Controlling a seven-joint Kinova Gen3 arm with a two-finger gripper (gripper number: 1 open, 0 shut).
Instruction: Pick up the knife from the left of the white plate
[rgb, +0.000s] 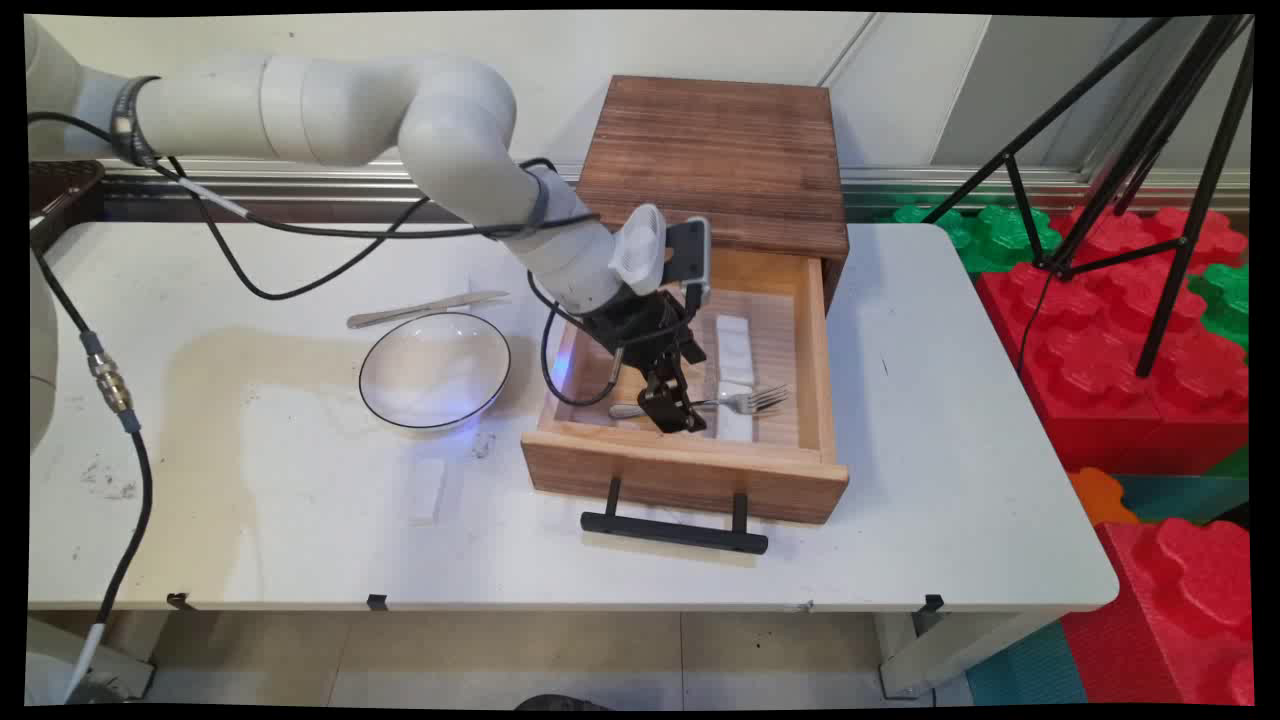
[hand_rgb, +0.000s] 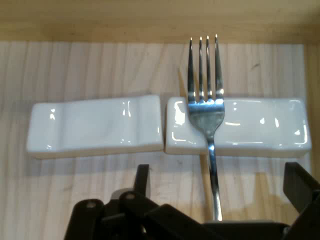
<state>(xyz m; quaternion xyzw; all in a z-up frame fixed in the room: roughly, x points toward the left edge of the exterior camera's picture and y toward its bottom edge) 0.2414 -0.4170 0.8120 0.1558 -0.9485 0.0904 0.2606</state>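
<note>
- The gripper (rgb: 672, 412) is down inside the open drawer (rgb: 815, 350), near the drawer's front wall, right over the handle of the fork (hand_rgb: 205, 107).
- The claw is spread wide. In the hand view one black finger (hand_rgb: 142, 175) stands to one side of the fork's handle and the other at the far side of the picture. The handle runs between them and neither finger touches it, so nothing is clamped.
- The fork lies on the drawer's floor, across the drawer. Its neck rests on one white rest (hand_rgb: 250, 125), its tines reach past that rest toward the drawer's right wall, and its handle points toward the drawer's left wall.
- A second white rest (hand_rgb: 95, 125) lies end to end with the first and just touches it, further toward the back of the drawer. Nothing lies on it.
- Counted inside the drawer: one fork and two white rests.
- Counted outside the drawer, on the table (rgb: 950, 450) to the drawer's left: one glass bowl (rgb: 435, 370) near the drawer, one knife (rgb: 425, 308) beyond the bowl, and one pale oblong block (rgb: 427, 490) in front of the bowl, which looks like a third rest.
- The drawer itself is one, pulled out of one wooden cabinet (rgb: 715, 150), with one black bar handle (rgb: 675, 530) on its front.
</note>
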